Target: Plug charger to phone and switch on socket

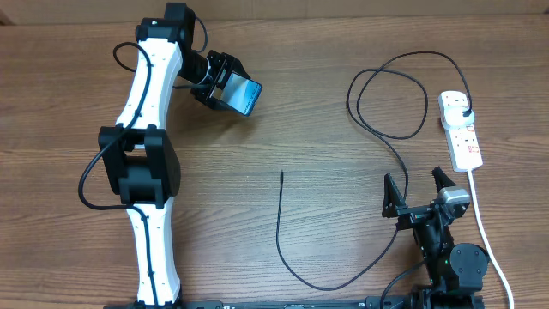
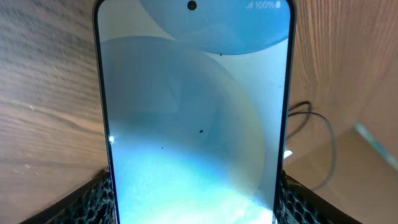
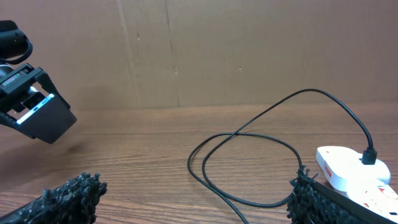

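Phone point(image 1: 244, 94) first: it sits far to the left of the socket point(image 1: 461, 137) and slightly further back than it, tilted with its lit blue screen facing up. The left gripper point(image 1: 225, 84) grips it across its long edges. In the left wrist view the phone point(image 2: 193, 124) fills the frame, with a black ribbed finger point(image 2: 93, 202) against each lower side. From the right wrist view its dark back point(image 3: 46, 118) hangs above the wooden table point(image 1: 326, 51), with a faint shadow beneath. Nearer the phone than the socket, the charger point(image 1: 277, 227) lies loose on the wood. Its small straight tip point(image 1: 281, 173) points to the back of the table and touches nothing. The thin black cable curves forward, swings right, then climbs past the right gripper point(image 1: 418, 193) and makes two overlapping loops just left of the socket. From there it arches over to the black plug point(image 1: 464, 113), which is seated on the socket's rear outlet; the right wrist view shows that plug point(image 3: 370, 155) standing on the white strip point(image 3: 348, 168). The right gripper hovers just in front and to the left of the socket, its fingers point(image 3: 68, 199) spread wide and holding nothing, with the cable point(image 3: 249, 134) lying beyond them. The socket itself lies lengthwise near the table's right edge, red markings on its front half, and its white cord point(image 1: 485, 232) trails forward from its front end.
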Robot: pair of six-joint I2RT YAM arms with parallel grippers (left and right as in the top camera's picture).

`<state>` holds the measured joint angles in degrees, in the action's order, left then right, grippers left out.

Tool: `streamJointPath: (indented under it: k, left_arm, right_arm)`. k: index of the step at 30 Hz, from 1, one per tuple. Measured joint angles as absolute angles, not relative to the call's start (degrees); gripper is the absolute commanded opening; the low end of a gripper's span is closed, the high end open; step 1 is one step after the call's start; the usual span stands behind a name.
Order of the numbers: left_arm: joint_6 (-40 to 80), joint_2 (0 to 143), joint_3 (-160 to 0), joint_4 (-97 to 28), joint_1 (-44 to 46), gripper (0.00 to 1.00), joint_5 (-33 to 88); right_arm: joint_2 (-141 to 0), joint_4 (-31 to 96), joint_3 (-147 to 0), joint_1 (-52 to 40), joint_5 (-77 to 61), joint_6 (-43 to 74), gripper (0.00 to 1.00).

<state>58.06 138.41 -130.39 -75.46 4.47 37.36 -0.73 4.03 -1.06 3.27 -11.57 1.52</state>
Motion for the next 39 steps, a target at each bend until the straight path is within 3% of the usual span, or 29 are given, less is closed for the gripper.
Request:
streamJointPath:
  k: [8,19,31,39]
  left_arm:
    - [54.6,138.4,-130.4,-75.0,6.8,0.04,35.1]
    - [53.5,138.4,-130.5,-73.5,7.5,0.04,34.8]
    - [53.4,138.4,-130.5,-72.6,7.5,0.04,34.8]
    - [53.4,138.4,-130.5,-72.6,7.5,0.04,34.8]
  right_arm:
    - [-0.7,3.4,-1.1,3.3,-11.5,2.8,1.0]
    - [-0.7,2.0,-1.2,3.3,-11.7,15.1,1.0]
    - [-1.3,13.3,-12.1,3.3,-12.1,20.6,1.0]
    - [-11.7,18.8,-21.9,3.3,-13.8,21.3,1.0]
